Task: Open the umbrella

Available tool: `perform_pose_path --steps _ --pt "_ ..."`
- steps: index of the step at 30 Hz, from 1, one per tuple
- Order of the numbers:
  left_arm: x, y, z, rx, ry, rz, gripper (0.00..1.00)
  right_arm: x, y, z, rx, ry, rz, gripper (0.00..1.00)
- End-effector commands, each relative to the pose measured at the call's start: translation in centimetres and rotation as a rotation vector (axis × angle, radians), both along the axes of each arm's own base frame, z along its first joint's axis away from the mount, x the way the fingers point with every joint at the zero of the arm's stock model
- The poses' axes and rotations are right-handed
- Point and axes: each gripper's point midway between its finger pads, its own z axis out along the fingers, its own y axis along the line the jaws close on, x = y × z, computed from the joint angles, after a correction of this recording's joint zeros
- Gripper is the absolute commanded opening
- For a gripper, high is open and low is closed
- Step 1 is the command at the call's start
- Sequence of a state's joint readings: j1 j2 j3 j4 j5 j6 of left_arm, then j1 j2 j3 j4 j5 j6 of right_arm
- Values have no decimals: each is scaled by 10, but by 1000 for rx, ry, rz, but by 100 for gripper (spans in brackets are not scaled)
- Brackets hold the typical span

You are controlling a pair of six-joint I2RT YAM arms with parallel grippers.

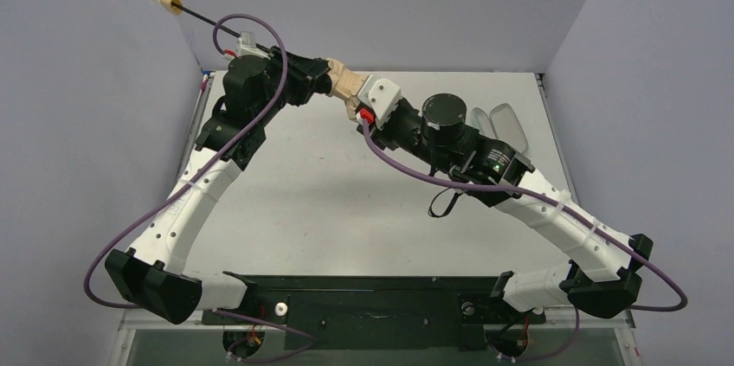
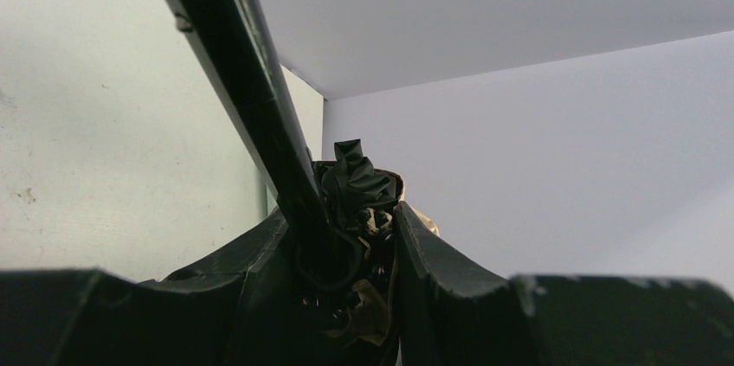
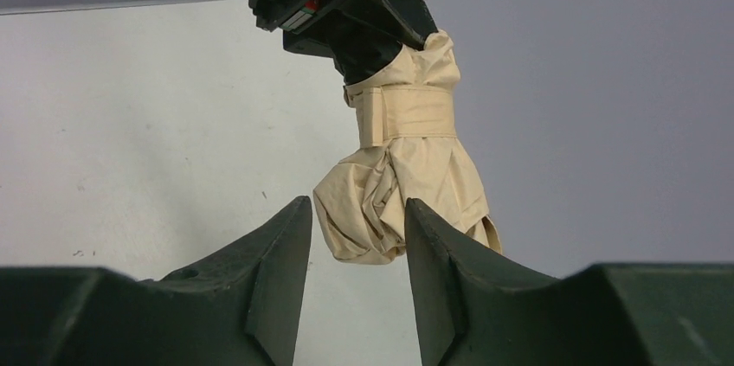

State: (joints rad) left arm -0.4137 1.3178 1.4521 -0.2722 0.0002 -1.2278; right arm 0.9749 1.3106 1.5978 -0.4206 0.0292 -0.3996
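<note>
1. Well, the umbrella (image 1: pixel 344 82) is up in the air over the far part of the surface (image 1: pixel 329 202), held between the two arms and touching nothing below.
2. Its thin black shaft (image 1: pixel 203 22) runs up and to the left from the bundle, ending in the small beige handle knob (image 1: pixel 166 0) in front of the left wall.
3. The left gripper (image 1: pixel 318 80) is clenched on the umbrella where the shaft meets the folded canopy. In the left wrist view its fingers (image 2: pixel 433 253) close in on either side of the shaft (image 2: pixel 251 89), with crumpled black lining (image 2: pixel 350 176) bunched just past them.
4. The tan fabric is gathered in a tight bundle, and a band (image 3: pixel 407 113) of the same cloth is wrapped round its middle.
5. The right gripper (image 3: pixel 357 210) sits at the free end of that bundle, and the loose puff of cloth hangs between its fingers (image 3: pixel 277 253).
6. The cloth overlaps one finger, and only a sliver of gap shows at the other. I cannot tell whether that gripper is pressing on the fabric or only flanking it.
7. Over on the right, a pale oval case (image 1: pixel 509 126) lies open on the surface behind the right arm, well apart from the umbrella.
8. A black strap loop (image 1: pixel 444 204) hangs below the right forearm.
</note>
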Motion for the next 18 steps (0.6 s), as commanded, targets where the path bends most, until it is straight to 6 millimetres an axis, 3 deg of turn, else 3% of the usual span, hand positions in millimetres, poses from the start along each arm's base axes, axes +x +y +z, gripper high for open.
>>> perform_pose_path --steps 1,4,9,18 --pt "-7 -2 51 -104 -111 -7 0 18 7 15 24 -113 -64 49" --pt "-8 -4 52 -108 -112 -11 0 24 12 13 -2 -161 -83 54" --pt "-10 -8 48 -116 -103 -20 0 27 17 11 -23 -213 -90 38" --pt "-16 -18 40 -123 -99 -69 0 31 30 1 -43 -224 -64 26"
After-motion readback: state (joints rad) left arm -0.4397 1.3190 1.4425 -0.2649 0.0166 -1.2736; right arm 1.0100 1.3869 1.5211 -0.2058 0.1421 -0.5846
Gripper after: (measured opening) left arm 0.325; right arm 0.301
